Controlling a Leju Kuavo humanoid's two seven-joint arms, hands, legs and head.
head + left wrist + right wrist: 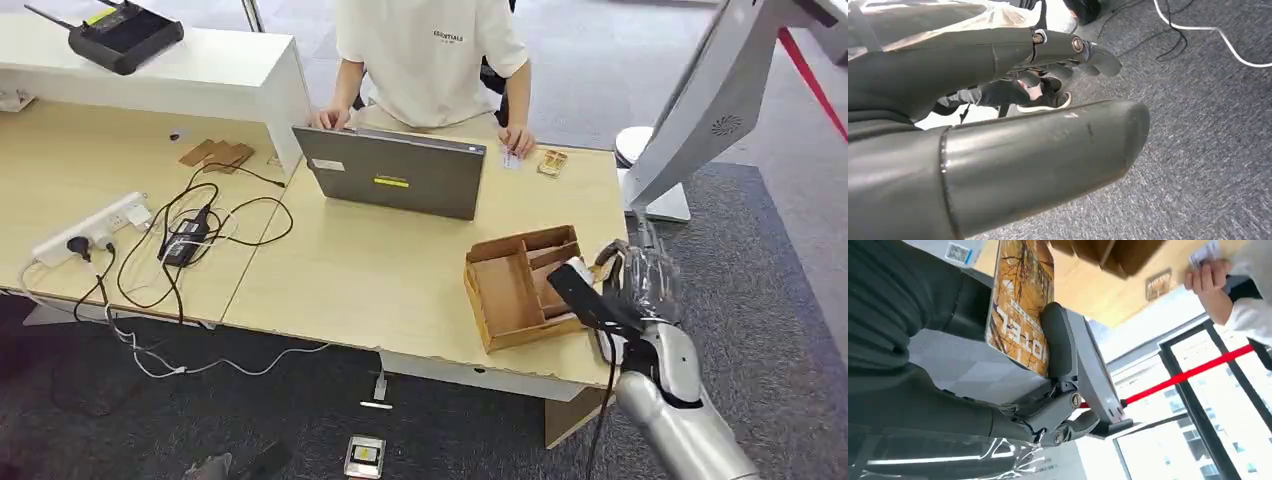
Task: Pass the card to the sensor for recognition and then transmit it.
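Observation:
My right hand [640,285] hangs over the desk's right end, just beside the wooden tray [510,290]. It pinches a card [1020,300] with an orange-brown print and the word HOTEL; a dark fingertip [1055,340] presses on its face. In the head view the card [585,295] looks like a small orange-brown bit at the fingers, by the tray's right edge. A grey-white slanted terminal on a stand [700,110] rises to the right of the desk, above and behind that hand. My left hand [1048,55] hangs over grey carpet with its fingers stretched out and nothing in it.
A person in a white shirt [425,50] sits behind a grey laptop [395,175], one hand on a small card [512,158]. A power strip [85,230] and cables lie on the left desk. The terminal's round base [655,200] stands by the desk's right edge.

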